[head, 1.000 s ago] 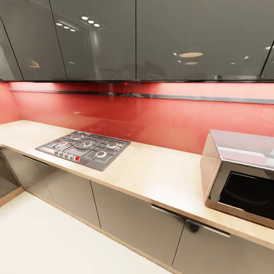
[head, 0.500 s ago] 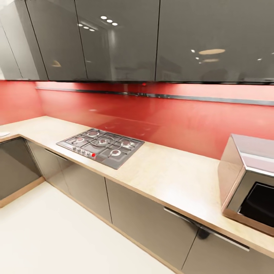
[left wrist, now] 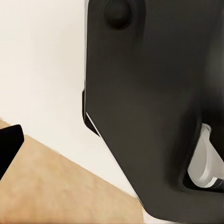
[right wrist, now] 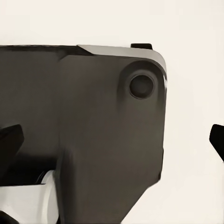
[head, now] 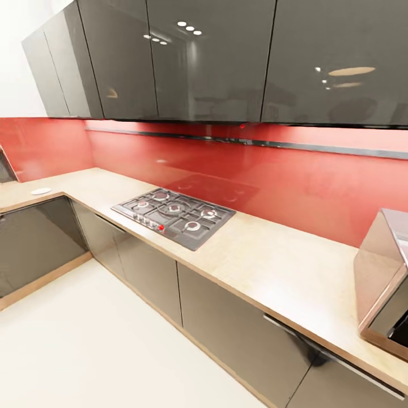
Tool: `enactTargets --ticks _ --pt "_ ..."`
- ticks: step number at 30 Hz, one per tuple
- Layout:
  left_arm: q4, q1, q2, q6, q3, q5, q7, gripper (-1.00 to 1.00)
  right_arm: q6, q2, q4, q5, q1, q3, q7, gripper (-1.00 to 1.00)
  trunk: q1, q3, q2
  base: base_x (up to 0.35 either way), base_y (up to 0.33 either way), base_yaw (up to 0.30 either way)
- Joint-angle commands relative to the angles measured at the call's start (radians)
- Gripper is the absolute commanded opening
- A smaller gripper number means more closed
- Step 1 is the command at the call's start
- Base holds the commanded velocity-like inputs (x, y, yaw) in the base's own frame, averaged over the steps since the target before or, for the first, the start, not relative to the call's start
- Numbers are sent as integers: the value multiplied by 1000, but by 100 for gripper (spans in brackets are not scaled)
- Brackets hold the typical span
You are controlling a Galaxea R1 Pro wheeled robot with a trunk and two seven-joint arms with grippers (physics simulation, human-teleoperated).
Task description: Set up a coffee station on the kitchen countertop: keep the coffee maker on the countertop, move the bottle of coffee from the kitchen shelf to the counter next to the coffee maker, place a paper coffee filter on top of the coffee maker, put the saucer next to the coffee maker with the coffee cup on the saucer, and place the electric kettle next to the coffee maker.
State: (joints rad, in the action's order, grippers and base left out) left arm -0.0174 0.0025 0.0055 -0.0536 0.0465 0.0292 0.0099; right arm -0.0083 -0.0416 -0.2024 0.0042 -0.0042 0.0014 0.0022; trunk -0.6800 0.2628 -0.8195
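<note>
The view has swung left: the hob [head: 174, 216] now sits mid-table [head: 272, 266], the one microwave [head: 385, 283] is cut by the right edge, and one saucer [head: 41, 191] shows on the far-left corner table. Both hands are wide open.

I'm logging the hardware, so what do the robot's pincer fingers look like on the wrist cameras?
The right pincer's fingertips are plain matte black with blunt, angled ends, with no markings or cables visible. The left pincer's fingertip is the same black wedge. Beyond them is a dark grey robot panel with a round recessed hole.
</note>
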Motion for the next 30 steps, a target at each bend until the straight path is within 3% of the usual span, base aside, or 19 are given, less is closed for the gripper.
enactTargets --ticks 1,30 --pt "-1 0 -1 -2 4 3 1 100 -1 0 0 0 0 0 0 100 4 -1 6 0 0 244" --pt "-1 1 -1 -2 6 3 1 100 -1 -1 0 0 0 0 0 100 115 -63 209 0 0 244"
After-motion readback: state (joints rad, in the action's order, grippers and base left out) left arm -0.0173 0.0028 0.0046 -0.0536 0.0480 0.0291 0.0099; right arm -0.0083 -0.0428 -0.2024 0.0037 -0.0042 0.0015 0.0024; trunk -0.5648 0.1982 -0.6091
